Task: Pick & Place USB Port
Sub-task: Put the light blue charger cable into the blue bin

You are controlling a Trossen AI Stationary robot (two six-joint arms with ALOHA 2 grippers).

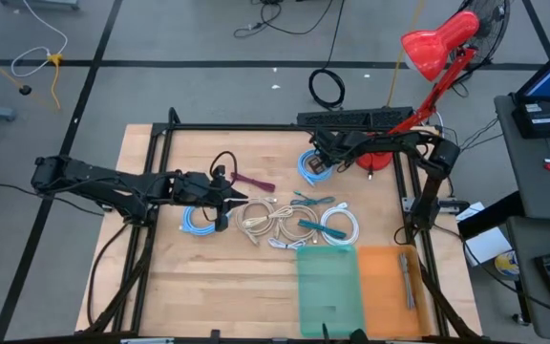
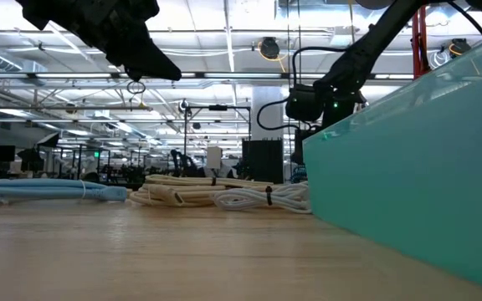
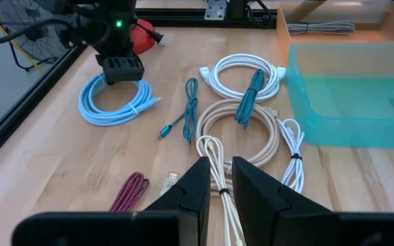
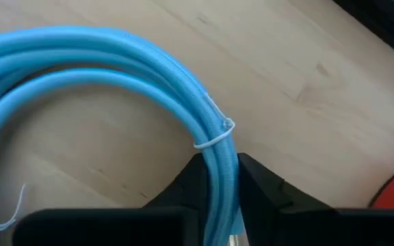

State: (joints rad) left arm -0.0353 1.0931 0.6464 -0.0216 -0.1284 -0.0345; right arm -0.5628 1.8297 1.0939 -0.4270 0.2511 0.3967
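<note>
Fingers of the right gripper (image 4: 217,195) pinch the light blue cable coil (image 4: 115,61) on the desk (image 4: 306,75) for lifting, while the left gripper (image 3: 217,191) hovers above the cream cables (image 3: 214,160).

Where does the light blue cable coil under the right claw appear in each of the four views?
High view: light blue coil at the table's far side, under the right claw.
Low view: cannot tell.
Left wrist view: coil below that claw.
Right wrist view: coil fills the picture, between the claw's fingers.
Shared landmark: red lamp base.
</note>
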